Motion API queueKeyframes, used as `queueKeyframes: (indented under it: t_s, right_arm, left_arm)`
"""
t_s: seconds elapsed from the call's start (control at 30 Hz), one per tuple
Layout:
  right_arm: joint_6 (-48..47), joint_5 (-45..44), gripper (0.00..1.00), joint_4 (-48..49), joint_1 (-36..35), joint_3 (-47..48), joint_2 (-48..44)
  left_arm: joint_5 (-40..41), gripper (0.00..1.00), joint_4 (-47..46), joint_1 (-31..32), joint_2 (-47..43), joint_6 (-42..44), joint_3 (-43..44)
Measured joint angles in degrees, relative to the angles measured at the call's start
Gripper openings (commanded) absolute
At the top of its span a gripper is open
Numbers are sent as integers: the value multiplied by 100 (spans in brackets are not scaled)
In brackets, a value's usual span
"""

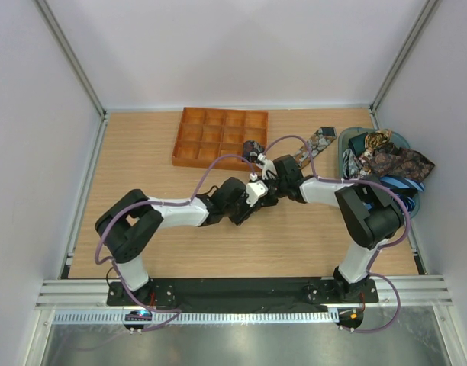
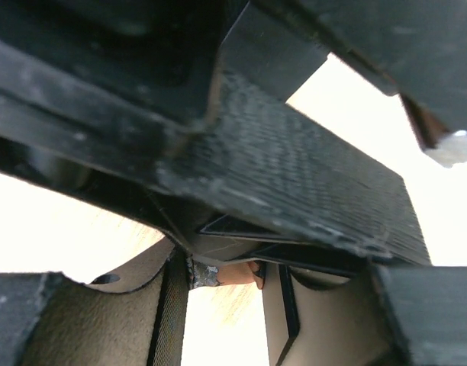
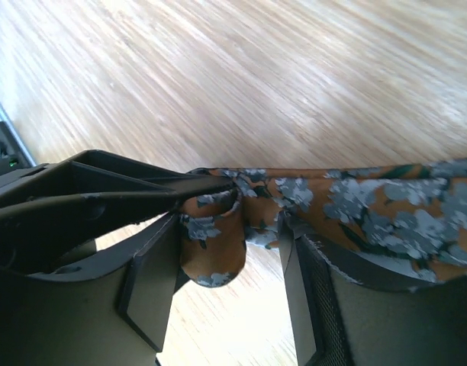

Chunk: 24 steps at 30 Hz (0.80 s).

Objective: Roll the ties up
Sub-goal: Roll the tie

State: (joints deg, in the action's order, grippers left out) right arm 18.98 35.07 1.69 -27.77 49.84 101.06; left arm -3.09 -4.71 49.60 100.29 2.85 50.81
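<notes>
Table (image 1: 142, 168): wooden top carrying the orange tray (image 1: 178, 141), the landmark for every place below.
Heap of ties (image 1: 386, 162): unrolled, well to the right of the tray.
Patterned tie (image 3: 355, 198): runs rightward from the tray's right corner nearest the arms. It is judged light, limp and slippery, and likely to uncoil unless pinched.
Right gripper (image 3: 226, 259): just beside that same tray corner; jaws apart, loosely straddling the coil and gripping nothing.
Left gripper (image 3: 207, 189): at the same corner; its tips appear pinched on the patterned tie at the coil's top.
Coil (image 3: 210, 244): a small first turn at the tie's end. It is best held across its flat sides, close to the core.
</notes>
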Motion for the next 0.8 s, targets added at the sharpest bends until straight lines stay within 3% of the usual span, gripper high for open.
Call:
queueKeyframes:
  t_s: [0.1,0.23,0.27,0.37,0.4,0.5,0.6,0.8]
  right_arm:
    - [-20,-125,59,2,20,-63,-87]
    - [-13,-195,41,4,20,-116,-127]
    - [-2,-192,33,26,9,-120,-127]
    - [28,-140,26,68,-4,-120,-127]
    - [28,-133,26,70,-4,-120,-125]
    - [22,-127,24,61,-4,-92,-55]
    - [20,-109,24,35,-2,-31,52]
    - [-17,-61,24,-63,-2,66,118]
  left_arm:
    - [11,25,192,0,46,-42,129]
    - [87,25,457,15,170,-107,374]
    - [109,25,520,20,199,-118,431]
    - [125,26,621,22,236,-140,514]
    - [122,40,638,22,238,-138,529]
    - [79,61,654,22,240,-153,540]
    - [72,67,680,24,240,-175,540]
    - [116,66,763,15,245,-83,588]
